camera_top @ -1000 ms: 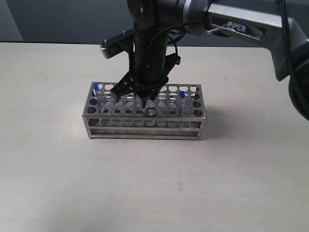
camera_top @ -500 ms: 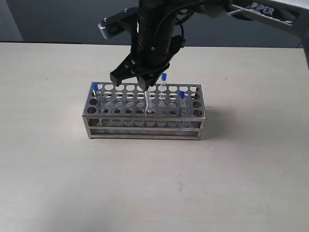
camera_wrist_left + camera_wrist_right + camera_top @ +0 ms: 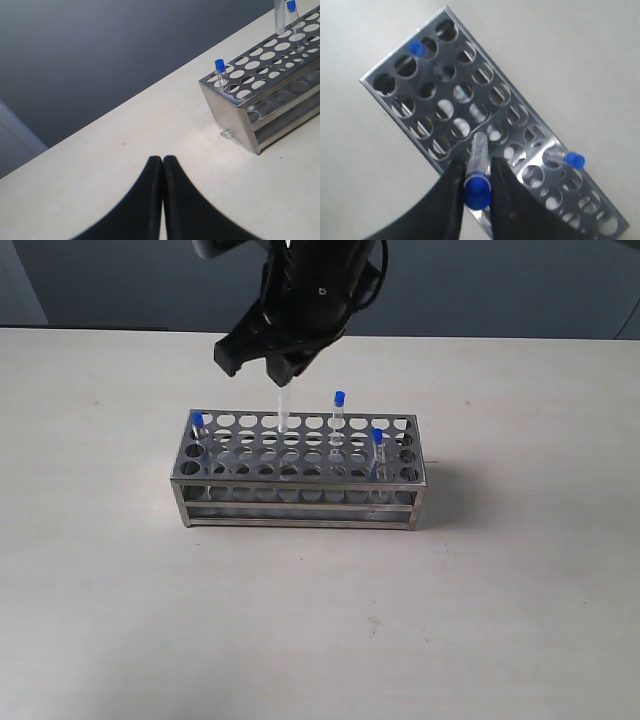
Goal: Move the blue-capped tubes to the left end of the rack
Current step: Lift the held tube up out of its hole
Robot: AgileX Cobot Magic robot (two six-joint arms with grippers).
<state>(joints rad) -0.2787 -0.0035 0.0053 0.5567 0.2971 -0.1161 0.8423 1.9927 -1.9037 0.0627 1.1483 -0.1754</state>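
Note:
The steel rack (image 3: pixel 300 502) stands mid-table. My right gripper (image 3: pixel 270 366) hovers above its back left part, shut on a blue-capped tube (image 3: pixel 282 412) whose clear body hangs just over the top plate. In the right wrist view the fingers (image 3: pixel 451 192) squeeze that tube just under its cap (image 3: pixel 477 190), over the rack (image 3: pixel 457 37). Other blue-capped tubes sit in the rack: one at the left end (image 3: pixel 198 425), one standing high at the back (image 3: pixel 339 405), one toward the right (image 3: pixel 377 440). My left gripper (image 3: pixel 163 160) is shut and empty over bare table, apart from the rack's end wall (image 3: pixel 230 117).
The pale table (image 3: pixel 300 620) stretches all round the rack. A dark wall (image 3: pixel 120 280) runs behind its far edge. My right arm reaches in from the upper right, above the rack.
My right gripper has risen and shifted a little left, drawing the tube up out of its hole in the rack's middle. The other tubes have not moved.

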